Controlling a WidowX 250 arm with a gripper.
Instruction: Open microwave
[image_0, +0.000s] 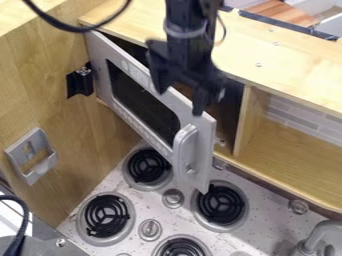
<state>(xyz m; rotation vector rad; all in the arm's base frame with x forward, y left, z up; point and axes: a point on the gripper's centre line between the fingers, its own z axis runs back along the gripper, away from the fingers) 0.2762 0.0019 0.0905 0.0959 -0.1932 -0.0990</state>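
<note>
One gripper (179, 103), its fingers apart, hung seemingly over the top edge of the microwave door (148, 104), which stood open above the stove (267, 210), so a low inward sweep could have caught and shut it.

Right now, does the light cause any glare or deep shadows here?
In the camera view, the pale wooden cabinet top is brightly lit; in that same camera view, the space behind the ajar silver-grey microwave door falls into shadow, and the black two-finger gripper looks mostly like a dark silhouette.
</note>
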